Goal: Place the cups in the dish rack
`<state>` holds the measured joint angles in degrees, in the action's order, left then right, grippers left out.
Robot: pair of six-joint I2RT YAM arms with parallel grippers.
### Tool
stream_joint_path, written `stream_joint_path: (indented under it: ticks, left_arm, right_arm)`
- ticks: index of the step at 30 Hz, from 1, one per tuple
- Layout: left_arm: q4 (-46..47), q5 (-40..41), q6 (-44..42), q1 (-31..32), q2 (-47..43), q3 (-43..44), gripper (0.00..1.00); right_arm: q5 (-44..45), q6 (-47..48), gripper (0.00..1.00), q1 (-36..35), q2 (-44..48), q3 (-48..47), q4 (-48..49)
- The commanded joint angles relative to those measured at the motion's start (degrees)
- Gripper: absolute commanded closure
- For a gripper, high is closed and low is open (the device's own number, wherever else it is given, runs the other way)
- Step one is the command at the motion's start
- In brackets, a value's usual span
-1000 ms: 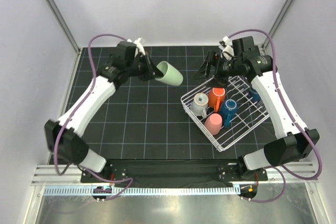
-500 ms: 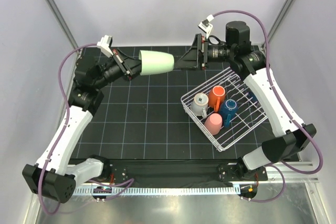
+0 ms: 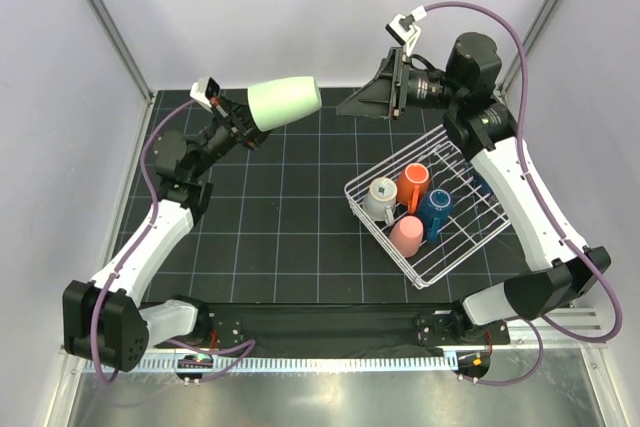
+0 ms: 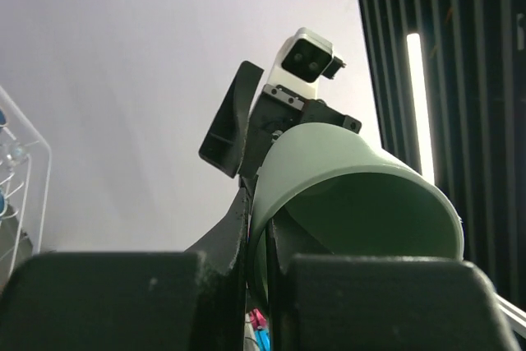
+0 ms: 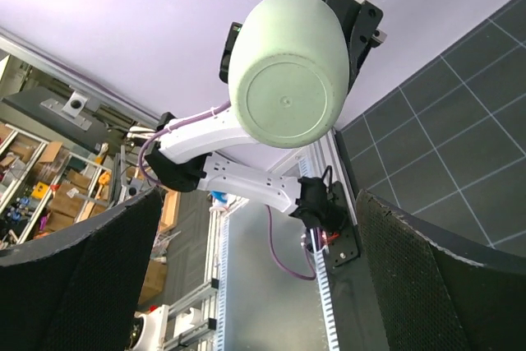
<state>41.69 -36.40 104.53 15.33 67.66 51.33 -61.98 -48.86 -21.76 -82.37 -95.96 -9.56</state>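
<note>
Handover is looking likely, well above the bench (image 3: 280, 227). The left gripper (image 3: 250, 119) is pinching the rim of the pale green tumbler (image 3: 285, 102) and holding it roughly on its side in mid-air, over the back of the bench and left of the dish rack (image 3: 460, 239). Its closed base is pointing at the right gripper (image 3: 365, 99). In the left wrist view one finger is sitting inside the tumbler mouth and one outside, clamped on the wall. The right fingers (image 5: 74, 277) are standing spread wide and empty, facing the base but apart from it, not touching.

The tumbler is looking like matte plastic: smooth, plain, tapered, with a flat round base, a wider open mouth and no handle. It is probably light and stiff and not fragile, though the smooth tapered wall could be slipping toward the narrow end under a squeeze. The best hold is looking like across the body near the middle, with the fingers on opposite sides and clear of the rim where the left fingers are sitting.

The dish rack is white wire with an open grid, sitting skewed at the right of the bench. It is already carrying a white mug (image 3: 381, 197), an orange mug (image 3: 413, 185), a blue mug (image 3: 435, 209) and a pink cup (image 3: 407, 235), all glossy and ceramic-looking. Free wire floor is showing toward its near right end.
</note>
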Motion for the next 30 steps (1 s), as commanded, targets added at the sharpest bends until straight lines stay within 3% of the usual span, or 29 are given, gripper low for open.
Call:
stream_joint_path:
  ticks: [1, 20, 30]
  left_arm:
    - [8.0, 1.1, 3.6, 0.5, -0.8, 0.7, 1.00]
    - [6.1, 1.0, 4.3, 4.2, 0.3, -0.1, 1.00]
    - [6.0, 0.8, 4.5, 4.8, 0.6, -0.3, 0.99]
  right_arm:
    - [0.6, -1.2, 0.00, -2.4, 0.3, -2.6, 4.1]
    - [8.0, 1.5, 0.01, -7.9, -4.1, -7.7, 2.5]
    - [9.0, 1.7, 0.15, -8.9, -4.6, -7.5, 1.9]
